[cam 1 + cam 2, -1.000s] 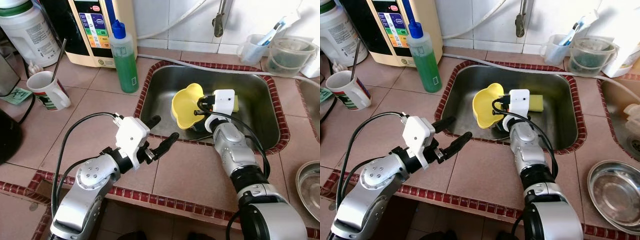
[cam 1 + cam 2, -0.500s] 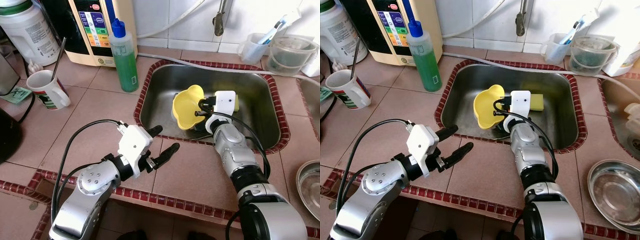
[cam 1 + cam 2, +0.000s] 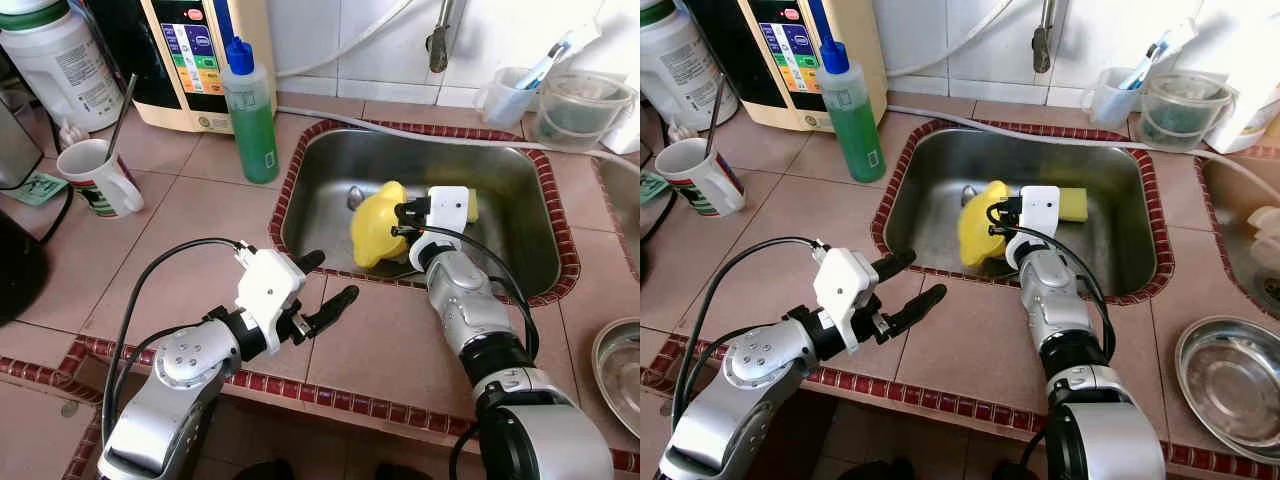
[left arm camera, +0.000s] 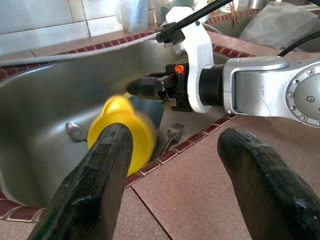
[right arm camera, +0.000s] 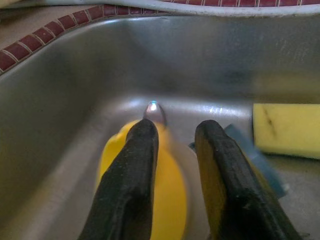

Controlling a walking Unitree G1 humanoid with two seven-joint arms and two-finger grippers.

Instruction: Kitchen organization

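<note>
Left eye view: the yellow bowl lies tipped in the sink, near its front edge. Right gripper, fingers slightly apart, hovers just above the bowl, which looks blurred. Left gripper waits open over the counter's front edge. Good practice: let the bowl settle, then close on its rim squarely.

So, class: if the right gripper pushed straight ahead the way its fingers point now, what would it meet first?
Most likely the yellow bowl, which lies just below and between the right gripper fingers in the sink. Beyond it sits a spoon. Depth is unclear.
</note>
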